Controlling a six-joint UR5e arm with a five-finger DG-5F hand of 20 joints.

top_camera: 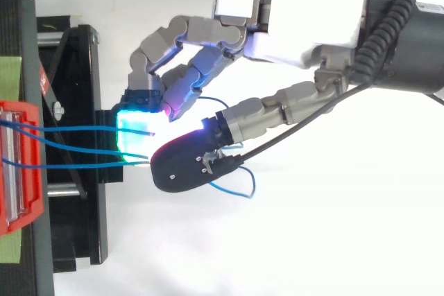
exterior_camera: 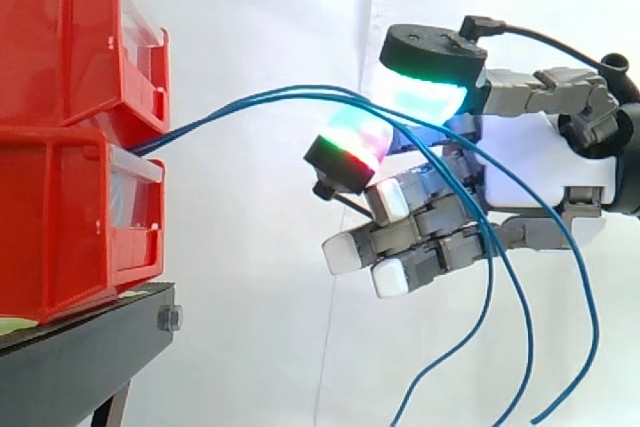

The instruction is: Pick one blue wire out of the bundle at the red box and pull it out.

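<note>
Blue wires (top_camera: 76, 129) come out of the gap between the two stacked red bins (exterior_camera: 70, 217), arc through open air and run into the hand (exterior_camera: 540, 167). Their slack tails hang down past the palm. Bins sit right at the hand-side edge of the black stand (exterior_camera: 80, 347).

Hand is closed: fingers curled, two glowing pads (exterior_camera: 425, 92) pressed together on the wires, looks like a pinch. Can't tell how many strands are actually between them. Side view shows at least two running in together, top view shows three leaving the bin.

Risks as I see them:
- More than one strand caught, so the pull drags the bundle instead of one wire. Cause: strands lie close together where the pads meet.
- Slip. Thin smooth insulation against fat rounded pads; if the wire binds inside the bin, it slides through the pinch.
- Bins move. Can't see what fixes them, and they're at the stand's edge; a snagged wire could tug them forward or tip the upper one.
- Hanging tails could loop round the curled fingers during the pull.
</note>
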